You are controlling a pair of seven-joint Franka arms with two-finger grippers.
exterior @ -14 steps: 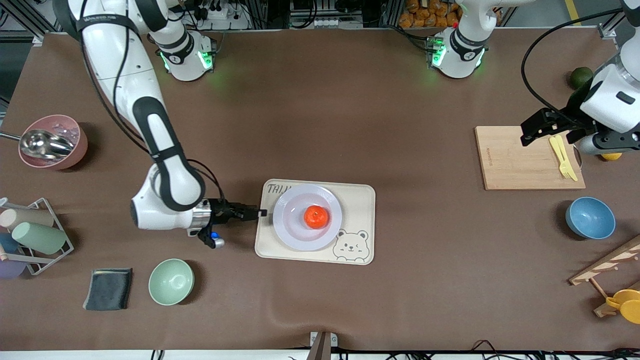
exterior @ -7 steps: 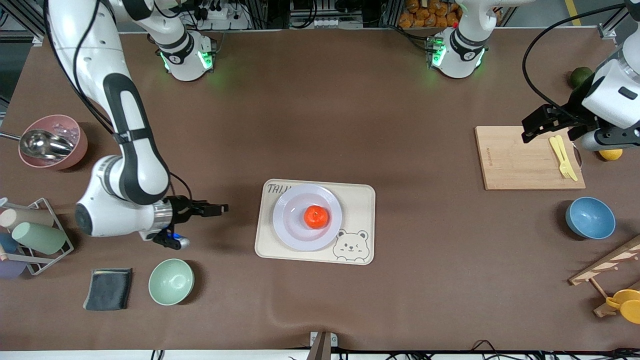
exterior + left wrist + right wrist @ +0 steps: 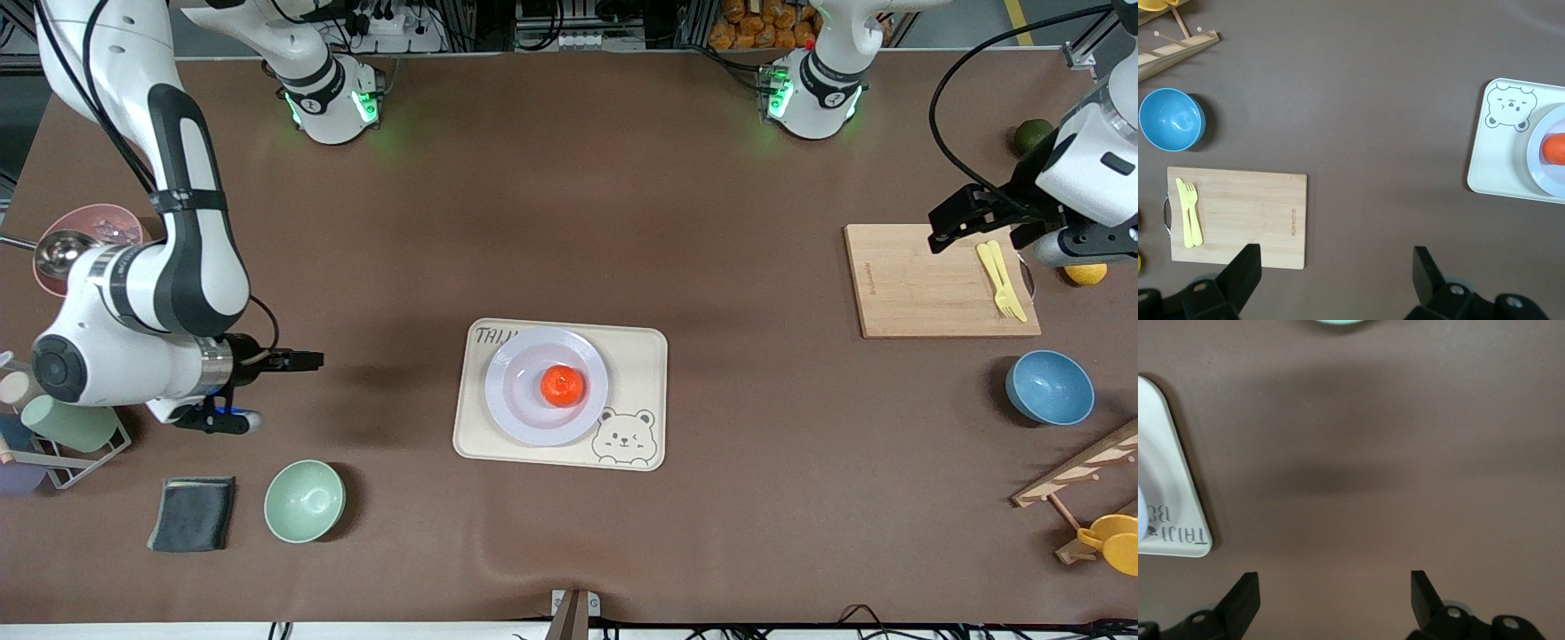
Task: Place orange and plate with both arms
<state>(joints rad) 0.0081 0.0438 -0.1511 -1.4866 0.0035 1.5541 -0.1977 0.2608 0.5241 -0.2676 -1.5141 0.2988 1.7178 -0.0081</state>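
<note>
The right pincer [image 3: 307, 360] hangs over bare desk [image 3: 569, 196], well apart from the tray [image 3: 645, 356] on the side toward the right arm's end. Its fingers [image 3: 1245, 593] are spread wide with nothing between them and nothing touching them; in the right wrist view only brown desk lies in the gap, with one corner of the tray at the frame's edge. In the front view the right arm covers part of the pink bowl [image 3: 102, 222] and the cup rack [image 3: 53, 436], so what they hold is hard to make out. A green bowl [image 3: 304, 500] and a dark cloth [image 3: 193, 513] lie nearer the camera than this pincer.

The plate [image 3: 524, 409] sits on the tray near the desk's middle, and the orange [image 3: 562, 386] rests in the plate's centre. The plate hides only some of the lettering on the tray. In the left wrist view plate and orange are cut off by the frame.

The left pincer [image 3: 978, 218] waits over the board [image 3: 916, 284], toward the left arm's end, well apart from the tray. Its fingers [image 3: 1245, 267] are wide apart too, empty, touching nothing. A yellow fork [image 3: 1000, 280] lies on the board. The left arm partly hides a lemon [image 3: 1086, 275] and a dark green fruit [image 3: 1031, 136] beside the board. A blue bowl [image 3: 1049, 388] stands nearer the camera than the board.
</note>
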